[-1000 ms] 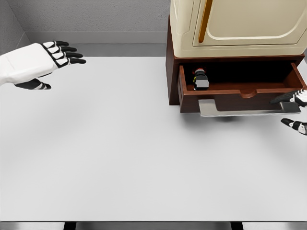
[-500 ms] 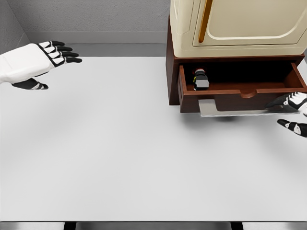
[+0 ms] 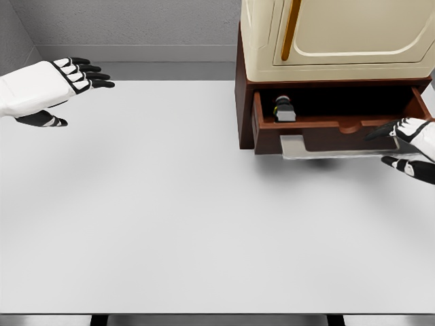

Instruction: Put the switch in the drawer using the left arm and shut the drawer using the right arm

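Drawer (image 3: 319, 125) pushed further in than before, switch (image 3: 285, 110) inside. Right hand (image 3: 411, 146), fingers apart, now at its front, right. Left hand (image 3: 51, 87) upper left, fingers apart.

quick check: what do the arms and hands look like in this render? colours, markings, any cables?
Both arms have smooth white shells. The left hand has a white back, white plates over the finger segments, and black fingertips, joints and thumb. The right hand shows the same white-over-black scheme, though it is cut off at the picture's edge. No cables, logos or sleeves are visible.
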{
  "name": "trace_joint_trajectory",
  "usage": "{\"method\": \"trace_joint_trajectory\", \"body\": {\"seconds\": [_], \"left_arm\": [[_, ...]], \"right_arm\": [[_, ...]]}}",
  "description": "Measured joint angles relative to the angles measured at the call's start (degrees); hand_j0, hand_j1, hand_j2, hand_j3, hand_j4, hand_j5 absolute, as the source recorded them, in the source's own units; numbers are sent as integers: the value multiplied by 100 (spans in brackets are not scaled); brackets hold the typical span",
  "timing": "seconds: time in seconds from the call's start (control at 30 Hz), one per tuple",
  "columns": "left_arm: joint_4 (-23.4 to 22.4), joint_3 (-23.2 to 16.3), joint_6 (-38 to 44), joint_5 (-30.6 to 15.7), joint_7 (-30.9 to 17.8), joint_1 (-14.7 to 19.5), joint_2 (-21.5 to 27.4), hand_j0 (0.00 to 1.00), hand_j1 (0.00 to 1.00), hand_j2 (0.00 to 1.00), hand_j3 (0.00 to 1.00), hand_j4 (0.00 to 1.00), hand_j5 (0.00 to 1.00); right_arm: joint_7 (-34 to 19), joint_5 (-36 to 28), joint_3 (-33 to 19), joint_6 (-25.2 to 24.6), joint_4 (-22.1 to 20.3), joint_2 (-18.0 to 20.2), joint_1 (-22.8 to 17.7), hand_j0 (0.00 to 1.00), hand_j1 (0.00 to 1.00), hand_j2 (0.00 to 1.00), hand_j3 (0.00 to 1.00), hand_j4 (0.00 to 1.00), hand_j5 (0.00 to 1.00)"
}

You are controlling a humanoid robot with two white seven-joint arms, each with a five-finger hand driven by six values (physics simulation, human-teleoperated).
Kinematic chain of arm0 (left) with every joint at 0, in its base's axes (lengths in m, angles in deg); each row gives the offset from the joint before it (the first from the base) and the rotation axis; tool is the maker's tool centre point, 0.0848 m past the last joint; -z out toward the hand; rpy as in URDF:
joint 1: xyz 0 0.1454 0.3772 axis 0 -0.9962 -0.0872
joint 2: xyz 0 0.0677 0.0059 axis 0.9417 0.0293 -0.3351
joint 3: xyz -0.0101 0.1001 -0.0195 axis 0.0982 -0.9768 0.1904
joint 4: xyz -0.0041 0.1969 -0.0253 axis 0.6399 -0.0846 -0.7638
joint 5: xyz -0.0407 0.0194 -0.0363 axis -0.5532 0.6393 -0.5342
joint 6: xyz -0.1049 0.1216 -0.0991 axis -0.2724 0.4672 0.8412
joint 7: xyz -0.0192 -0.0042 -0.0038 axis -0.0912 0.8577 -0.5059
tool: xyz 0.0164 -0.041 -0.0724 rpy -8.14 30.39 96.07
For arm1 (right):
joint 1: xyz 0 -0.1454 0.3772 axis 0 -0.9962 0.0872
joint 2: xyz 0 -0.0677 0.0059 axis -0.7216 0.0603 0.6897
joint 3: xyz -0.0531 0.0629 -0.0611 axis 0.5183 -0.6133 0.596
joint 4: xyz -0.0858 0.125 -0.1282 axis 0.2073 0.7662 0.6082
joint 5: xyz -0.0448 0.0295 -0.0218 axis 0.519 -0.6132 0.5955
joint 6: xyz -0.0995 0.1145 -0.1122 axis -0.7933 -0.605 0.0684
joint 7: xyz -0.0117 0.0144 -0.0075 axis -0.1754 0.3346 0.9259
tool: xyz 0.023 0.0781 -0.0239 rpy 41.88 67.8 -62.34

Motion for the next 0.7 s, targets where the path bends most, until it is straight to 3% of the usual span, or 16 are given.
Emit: {"method": "trace_joint_trajectory", "body": {"seconds": [0.1, 0.27, 0.43, 0.7], "left_arm": [[-1, 0, 0, -1, 0, 0, 0, 100, 100, 100, 100, 100, 100], [-2, -1, 0, 0, 0, 0, 0, 100, 100, 100, 100, 100, 100], [-1, 0, 0, 0, 0, 0, 2, 100, 100, 100, 100, 100, 100], [5, 0, 0, 0, 0, -9, 5, 100, 100, 100, 100, 100, 100]], "right_arm": [[-1, 47, 84, 0, 22, -29, 114, 67, 67, 67, 67, 67, 67], [-2, 100, 513, 0, 245, -52, 809, 67, 67, 67, 67, 67, 67], [-1, 120, 781, 1, 382, -50, 844, 67, 67, 67, 67, 67, 67], [18, 39, 624, 1, 51, -38, 835, 66, 66, 66, 66, 66, 66]]}}
